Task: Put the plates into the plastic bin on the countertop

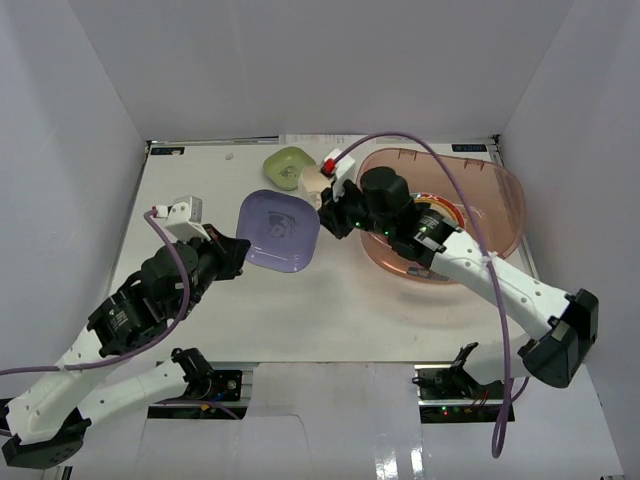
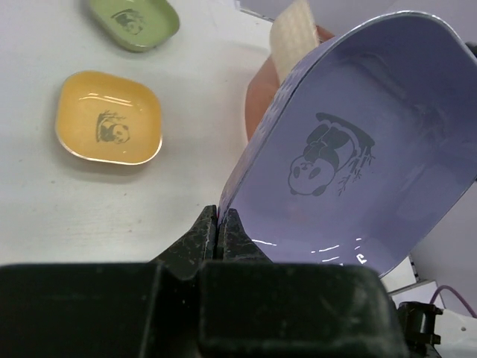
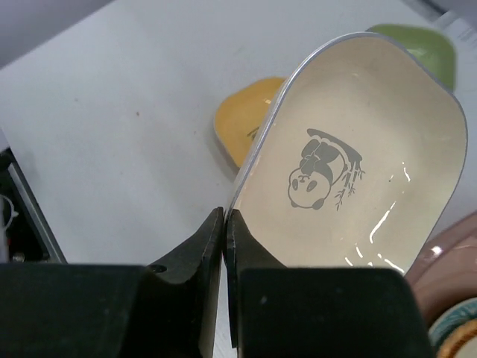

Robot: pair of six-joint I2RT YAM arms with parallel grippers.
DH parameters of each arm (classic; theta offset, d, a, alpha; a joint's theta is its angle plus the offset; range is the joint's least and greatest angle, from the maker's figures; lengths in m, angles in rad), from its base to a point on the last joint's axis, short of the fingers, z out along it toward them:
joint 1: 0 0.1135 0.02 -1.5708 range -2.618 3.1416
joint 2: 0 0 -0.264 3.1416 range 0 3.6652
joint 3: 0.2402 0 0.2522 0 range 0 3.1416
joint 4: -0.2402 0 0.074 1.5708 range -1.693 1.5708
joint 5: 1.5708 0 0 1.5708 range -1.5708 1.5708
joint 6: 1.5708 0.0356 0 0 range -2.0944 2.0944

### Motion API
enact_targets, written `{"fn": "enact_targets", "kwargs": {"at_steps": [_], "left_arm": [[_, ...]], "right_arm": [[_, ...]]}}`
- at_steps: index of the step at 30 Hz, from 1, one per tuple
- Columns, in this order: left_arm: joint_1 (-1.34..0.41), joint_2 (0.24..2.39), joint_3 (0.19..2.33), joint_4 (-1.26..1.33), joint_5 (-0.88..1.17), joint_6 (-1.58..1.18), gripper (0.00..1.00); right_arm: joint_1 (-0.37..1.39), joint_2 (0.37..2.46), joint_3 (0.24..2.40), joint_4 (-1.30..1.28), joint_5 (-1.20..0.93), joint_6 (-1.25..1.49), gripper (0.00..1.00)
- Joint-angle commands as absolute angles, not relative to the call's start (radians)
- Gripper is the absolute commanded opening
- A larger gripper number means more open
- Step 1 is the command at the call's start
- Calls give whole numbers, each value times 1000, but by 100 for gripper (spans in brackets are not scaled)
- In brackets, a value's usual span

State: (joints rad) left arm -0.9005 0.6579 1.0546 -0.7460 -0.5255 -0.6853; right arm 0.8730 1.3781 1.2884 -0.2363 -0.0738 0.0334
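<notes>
My left gripper is shut on the rim of the lavender plate and holds it tilted above the countertop; the wrist view shows the pinch on the plate. My right gripper is shut on the rim of the cream square plate, its pinch held just left of the plastic bin. The green plate lies at the back. The yellow plate lies on the table, hidden under the lavender plate in the top view.
Plates lie inside the bin, mostly hidden by the right arm; a teal and orange rim shows in the right wrist view. White walls enclose the table on three sides. The bin wall shows behind the lavender plate.
</notes>
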Motion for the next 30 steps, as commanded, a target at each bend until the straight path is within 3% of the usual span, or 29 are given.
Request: {"fn": "enact_targets", "kwargs": {"at_steps": [1,9,21,23,24,27,28,30], "left_arm": [[-904,715,1085,-622,-464,-652,0],[-904,890,1124,-508,-403,-608,0],[-881,1189,1244,-351,-307,-574,0],[-864,1218,1273,-336,-290,-566,0],[-850,1245,1285,-331,-272,-566,0],[-831,1290,1321,-322,-246,-563,0],[-821,1298,1336,-322,-229,-563,0],[-812,1313,1351,-318,-222,-561,0]], "right_arm": [[774,1330,1356,-262,29,20,8],[390,1361,1214,-322,115,35,8],[293,1537,1131,-270,51,49,10],[287,1558,1134,-271,49,63,22],[284,1562,1137,-275,43,70,34],[276,1543,1141,-275,29,103,50],[273,1519,1153,-275,20,118,65],[256,1488,1172,-279,9,135,75]]}}
